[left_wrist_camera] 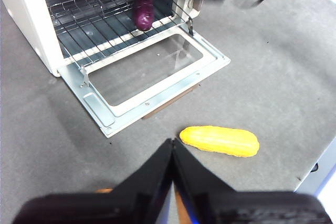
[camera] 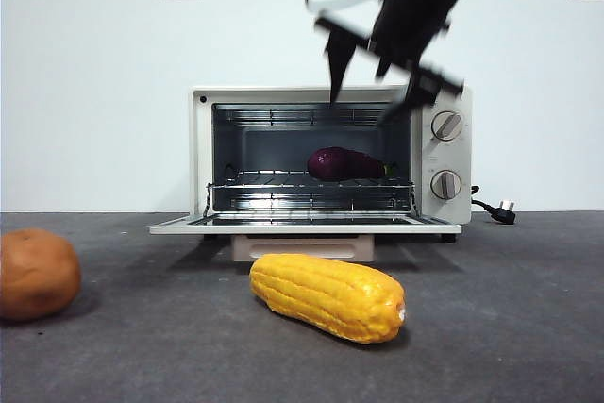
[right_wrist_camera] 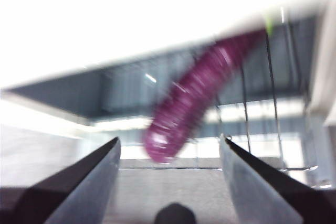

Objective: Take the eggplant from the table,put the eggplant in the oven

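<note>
The dark purple eggplant point(camera: 344, 164) lies on the wire rack inside the cream-white oven point(camera: 453, 153), toward the right of the cavity; the oven door point(camera: 302, 225) is folded down flat. From the left wrist it shows on the rack as the eggplant point(left_wrist_camera: 144, 6), and blurred in the right wrist view as the eggplant point(right_wrist_camera: 191, 95). My right gripper point(camera: 370, 77) hangs open above and in front of the oven's upper right, apart from the eggplant, nothing between its jaws point(right_wrist_camera: 169, 153). My left gripper point(left_wrist_camera: 172, 148) is shut and empty, high over the table point(left_wrist_camera: 273, 77).
A yellow corn cob point(camera: 327, 296) lies on the table in front of the oven door. A round brown potato point(camera: 36, 274) sits at the left edge. The oven's plug and cord point(camera: 497, 209) rest to its right. Two wall sockets are behind.
</note>
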